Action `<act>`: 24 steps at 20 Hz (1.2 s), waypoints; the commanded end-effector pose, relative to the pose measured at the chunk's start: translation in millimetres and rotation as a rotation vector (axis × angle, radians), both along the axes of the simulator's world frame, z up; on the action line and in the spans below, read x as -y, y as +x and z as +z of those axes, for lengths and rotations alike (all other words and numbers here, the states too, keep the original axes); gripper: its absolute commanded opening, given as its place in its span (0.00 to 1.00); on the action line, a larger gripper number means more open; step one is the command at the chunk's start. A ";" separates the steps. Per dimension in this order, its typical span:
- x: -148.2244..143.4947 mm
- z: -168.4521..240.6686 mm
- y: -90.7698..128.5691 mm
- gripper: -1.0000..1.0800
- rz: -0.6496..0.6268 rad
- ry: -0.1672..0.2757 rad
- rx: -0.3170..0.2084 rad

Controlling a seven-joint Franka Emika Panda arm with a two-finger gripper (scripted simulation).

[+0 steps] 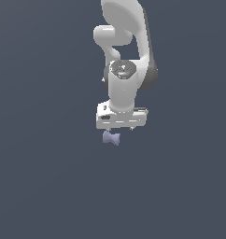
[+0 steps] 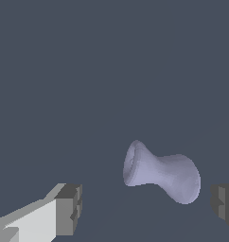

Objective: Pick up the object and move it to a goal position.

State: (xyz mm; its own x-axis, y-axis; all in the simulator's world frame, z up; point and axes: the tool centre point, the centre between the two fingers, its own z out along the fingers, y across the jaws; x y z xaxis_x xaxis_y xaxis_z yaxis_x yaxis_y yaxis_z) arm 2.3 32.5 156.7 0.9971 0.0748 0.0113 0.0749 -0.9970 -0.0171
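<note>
Gripper spread wide around the object

Gripper (image 2: 147,208) fingers (image 2: 69,208) are held far apart, and nothing is gripped or touched. The object (image 2: 161,172), a lavender hourglass solid, is seen lying between them, nearer one finger, with clear gaps on both sides.

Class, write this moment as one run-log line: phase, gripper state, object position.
phase: approach | white gripper: open, empty | pale lavender bow-tie solid: between fingers, untouched, not lifted
</note>
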 end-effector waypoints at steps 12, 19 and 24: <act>-5.4 14.5 10.6 0.96 0.031 0.018 0.040; -4.4 12.9 9.8 0.96 0.046 0.016 0.038; -2.2 10.1 8.8 0.96 0.095 0.012 0.037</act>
State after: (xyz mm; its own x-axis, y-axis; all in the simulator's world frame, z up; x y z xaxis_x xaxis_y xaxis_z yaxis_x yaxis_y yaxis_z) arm 11.5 35.6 167.8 0.9870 0.1528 0.0500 0.1542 -0.9877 -0.0259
